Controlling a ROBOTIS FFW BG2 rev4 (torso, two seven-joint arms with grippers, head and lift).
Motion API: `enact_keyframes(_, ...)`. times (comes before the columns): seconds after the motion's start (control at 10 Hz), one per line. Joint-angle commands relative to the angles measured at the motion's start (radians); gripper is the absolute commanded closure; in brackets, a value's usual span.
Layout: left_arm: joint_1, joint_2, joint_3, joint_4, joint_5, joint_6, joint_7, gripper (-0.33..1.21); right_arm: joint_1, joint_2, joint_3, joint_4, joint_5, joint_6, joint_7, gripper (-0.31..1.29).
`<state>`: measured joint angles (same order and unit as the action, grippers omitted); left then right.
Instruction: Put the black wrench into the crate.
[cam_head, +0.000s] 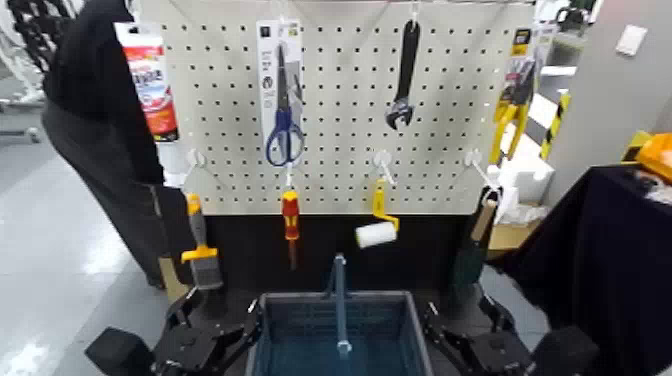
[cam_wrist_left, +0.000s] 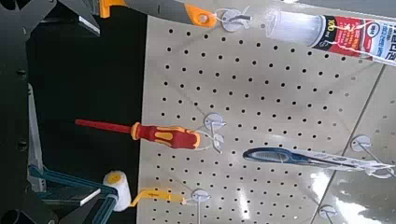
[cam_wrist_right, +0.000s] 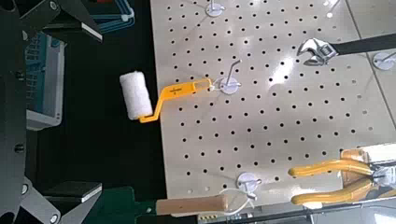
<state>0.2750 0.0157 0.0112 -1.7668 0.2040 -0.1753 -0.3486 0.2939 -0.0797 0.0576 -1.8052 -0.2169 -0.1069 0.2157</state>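
Black and flat-handled, the long adjustable wrench (cam_head: 406, 70) hangs jaw head down from a white hook (cam_head: 414, 12) on the cream perforated pegboard (cam_head: 340, 60). The right gripper (cam_head: 459, 306), low beside the blue-grey plastic crate (cam_head: 269, 335), has its fingers spread with nothing between them; it looks the better placed of the two. The left gripper (cam_head: 222, 308), on the crate's other side, also has its fingers apart and empty.

The step in hand, as I judge it, is the reach. The right arm should rise in front of the board, passing clear of the yellow-framed roller with the white sleeve (cam_head: 378, 228) and the yellow-handled pliers (cam_head: 513, 115). The fingers should straddle the narrow handle's edges above the silvery-dark head, square to the board, so that they neither scrape it nor set the tool swinging. Grip firmly before moving: smooth, flat metal may pivot. Then lift enough to free the hung end from the hook and draw it outward; a straight downward pull could snag. Over the crate, keep to one side of the tall blue handle bar (cam_head: 341, 310), lest the long tool land across it, and lower before letting go.
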Motion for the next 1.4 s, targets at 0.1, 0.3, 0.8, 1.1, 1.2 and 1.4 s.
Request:
enact_keyframes(0.1, 0.000, 0.003, -0.002, 0.000, 0.000, -0.003, 0.002, 0.11, -0.065, 0.003, -0.021, 0.001, -0.001, 0.038, 0.047, 0.18)
enact_keyframes(0.3, -0.005, 0.003, -0.005, 0.001, 0.000, -0.003, 0.003, 0.11, -0.125, 0.003, -0.035, 0.006, -0.001, 0.067, 0.105, 0.18)
enact_keyframes(0.8, -0.017, 0.009, -0.016, 0.009, 0.000, -0.004, 0.008, 0.11, -0.277, 0.003, -0.050, 0.026, -0.006, 0.138, 0.217, 0.18)
enact_keyframes(1.1, -0.022, 0.009, -0.019, 0.010, 0.000, -0.006, 0.010, 0.11, -0.334, 0.000, -0.041, 0.033, -0.022, 0.148, 0.229, 0.19)
enact_keyframes(1.2, -0.023, 0.010, -0.019, 0.010, 0.000, -0.007, 0.010, 0.11, -0.355, -0.002, -0.038, 0.033, -0.030, 0.153, 0.231, 0.19)
enact_keyframes(1.4, -0.026, 0.015, -0.022, 0.010, 0.000, -0.007, 0.010, 0.11, -0.400, -0.006, -0.035, 0.032, -0.041, 0.173, 0.246, 0.19)
